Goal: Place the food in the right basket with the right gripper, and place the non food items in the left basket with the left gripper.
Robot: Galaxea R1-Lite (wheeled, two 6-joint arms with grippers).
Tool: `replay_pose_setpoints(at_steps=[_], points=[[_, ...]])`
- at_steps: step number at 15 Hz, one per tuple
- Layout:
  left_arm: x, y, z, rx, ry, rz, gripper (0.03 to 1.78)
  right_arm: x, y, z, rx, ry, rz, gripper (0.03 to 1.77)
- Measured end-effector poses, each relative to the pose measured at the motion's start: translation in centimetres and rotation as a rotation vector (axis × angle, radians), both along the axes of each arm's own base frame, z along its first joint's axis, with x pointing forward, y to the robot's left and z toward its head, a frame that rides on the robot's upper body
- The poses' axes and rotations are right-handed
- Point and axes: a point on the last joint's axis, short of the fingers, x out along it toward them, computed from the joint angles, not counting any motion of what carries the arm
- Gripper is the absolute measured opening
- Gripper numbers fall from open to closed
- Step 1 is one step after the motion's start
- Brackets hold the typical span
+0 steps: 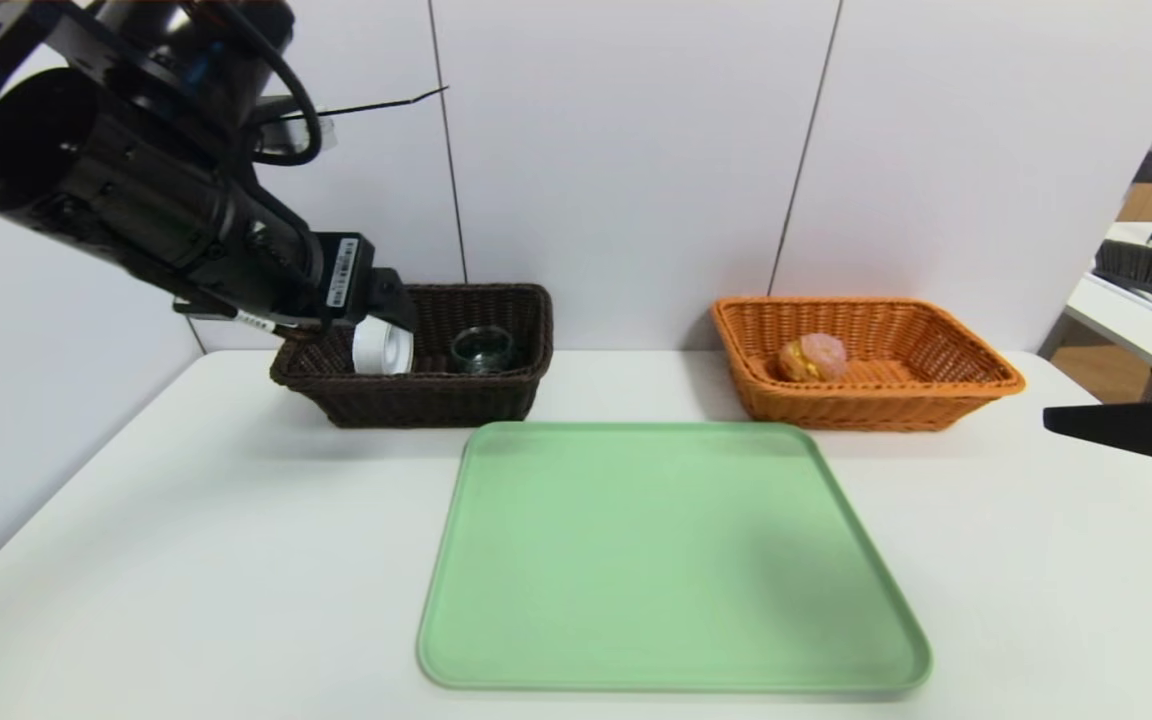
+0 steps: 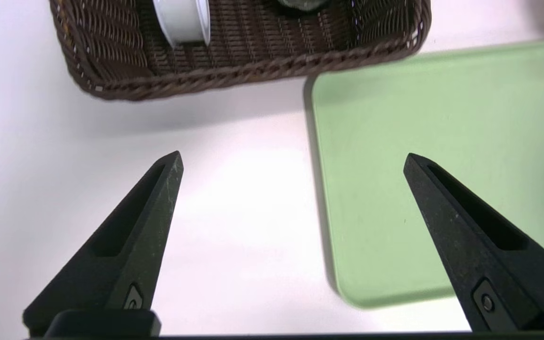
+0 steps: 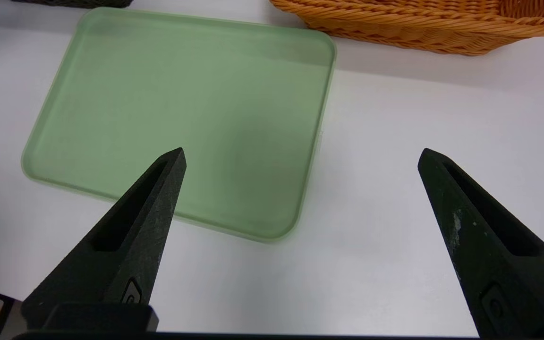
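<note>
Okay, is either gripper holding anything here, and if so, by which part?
Nothing is held: the black pointed left gripper and the black pointed right gripper both stand open, with nothing between their fingers.

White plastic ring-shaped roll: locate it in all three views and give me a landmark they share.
Head view: the roll sits in the dark brown basket, at its left end.
Left wrist view: near the picture's top edge, left of centre, cut off by that edge.
Right wrist view: not in it.
Shared landmark: the green tray.
</note>
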Motion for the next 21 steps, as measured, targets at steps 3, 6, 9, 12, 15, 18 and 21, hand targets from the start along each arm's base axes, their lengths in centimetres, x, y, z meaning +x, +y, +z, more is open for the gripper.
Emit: replay_pose_setpoints(at_steps=[3,6,9,12,15,18,21], points=[[-3.4,1.5,-0.4,0.015,0.026,-0.008,1.67,-2.9,-0.9,-1.1,-0.023,-0.033,0.019,1.7],[-6.6,2.7,-2.0,0.035,0.07,-0.013,1.68,-5.8,-1.8,-2.4,-0.026,-0.07,0.028,1.7],[-9.8,4.6,-3.4,0.05,0.093,0.006,1.69,-8.2,-2.6,-3.8,-0.017,-0.105,0.029,1.7],[-13.1,7.0,-5.0,0.049,0.096,0.048,1.69,-10.2,-3.2,-4.9,-0.005,-0.143,0.022,1.7],[-16.0,9.1,-6.8,0.027,0.057,0.114,1.69,-11.6,-3.6,-5.6,0.003,-0.175,-0.003,1.7],[-19.0,10.8,-8.9,0.002,0.005,0.185,1.69,-13.0,-4.0,-6.3,-0.015,-0.198,-0.018,1.7],[-21.9,11.8,-11.1,-0.012,-0.027,0.238,1.69,-14.1,-4.1,-7.1,-0.041,-0.223,-0.015,1.7]])
